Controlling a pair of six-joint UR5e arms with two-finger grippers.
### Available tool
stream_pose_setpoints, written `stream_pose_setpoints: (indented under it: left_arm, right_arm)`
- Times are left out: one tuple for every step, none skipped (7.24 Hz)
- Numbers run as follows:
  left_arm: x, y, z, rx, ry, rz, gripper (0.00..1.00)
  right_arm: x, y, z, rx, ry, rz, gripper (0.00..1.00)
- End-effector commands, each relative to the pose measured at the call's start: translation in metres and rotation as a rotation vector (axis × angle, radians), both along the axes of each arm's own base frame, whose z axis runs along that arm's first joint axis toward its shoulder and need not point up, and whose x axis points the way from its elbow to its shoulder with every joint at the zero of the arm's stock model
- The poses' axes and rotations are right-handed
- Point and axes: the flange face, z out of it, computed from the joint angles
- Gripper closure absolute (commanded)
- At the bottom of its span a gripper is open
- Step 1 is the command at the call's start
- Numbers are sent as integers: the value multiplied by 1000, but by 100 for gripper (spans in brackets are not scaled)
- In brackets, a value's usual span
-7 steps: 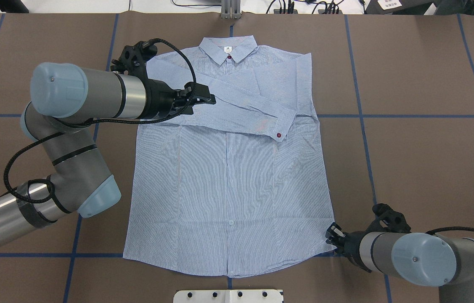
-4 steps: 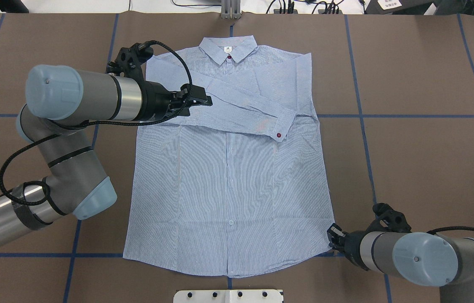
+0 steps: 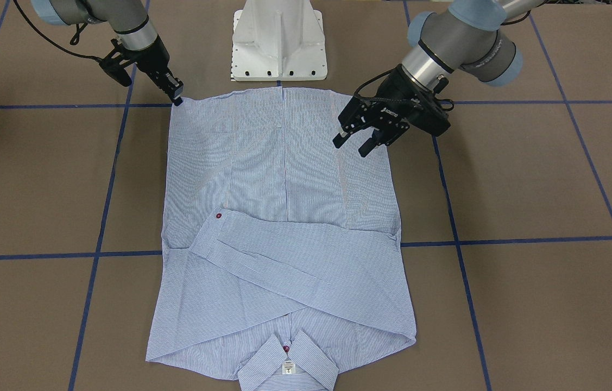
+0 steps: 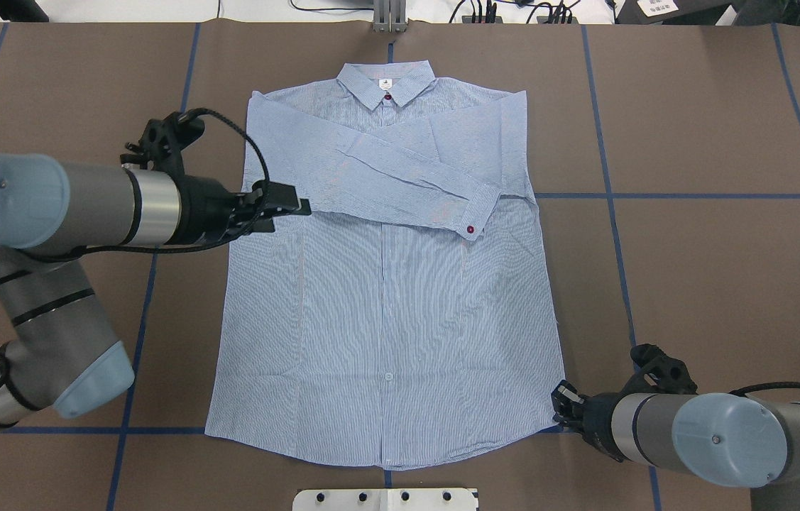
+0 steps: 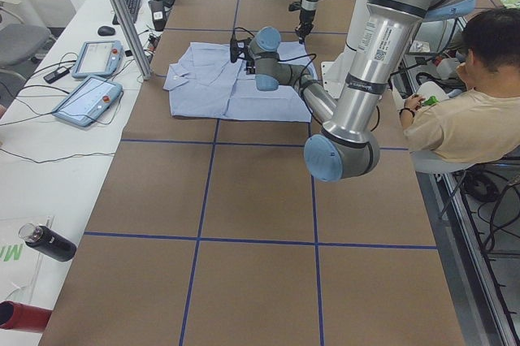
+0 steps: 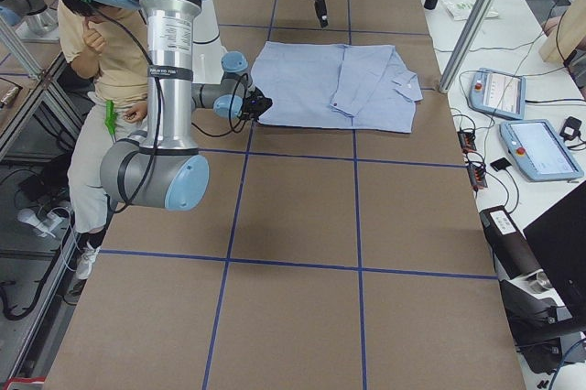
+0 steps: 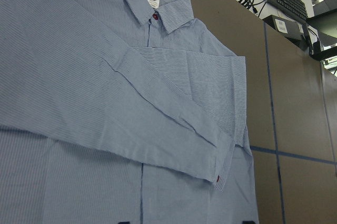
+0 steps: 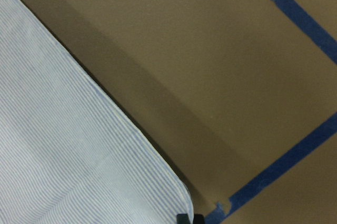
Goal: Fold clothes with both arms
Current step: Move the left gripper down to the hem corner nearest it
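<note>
The light blue striped button-up shirt (image 4: 385,298) lies flat on the brown tabletop (image 4: 712,128), sleeves crossed. The black right gripper (image 3: 177,99) has its jaws apparently closed on the shirt's hem corner. The black left gripper (image 3: 350,148) has its jaws open above the opposite side. Risk: a one-sided lift skews the fold.

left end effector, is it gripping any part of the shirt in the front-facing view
No, the left end effector hangs over the shirt with its fingers spread apart and nothing between them.
</note>
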Motion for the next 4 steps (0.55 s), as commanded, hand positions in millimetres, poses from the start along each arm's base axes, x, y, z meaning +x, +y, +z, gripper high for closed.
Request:
stream_pose_setpoints:
  left_arm:
    - [-17, 69, 70, -63, -102, 51, 24]
    - [-28, 90, 94, -90, -145, 70, 24]
    - [-29, 107, 114, -131, -178, 84, 24]
    - [-10, 130, 112, -177, -168, 68, 25]
  right_arm:
    - [7, 8, -6, -1, -12, -31, 100]
    - [9, 9, -9, 0, -18, -34, 100]
    - [9, 9, -8, 3, -16, -32, 100]
    - [9, 9, -7, 3, -13, -31, 100]
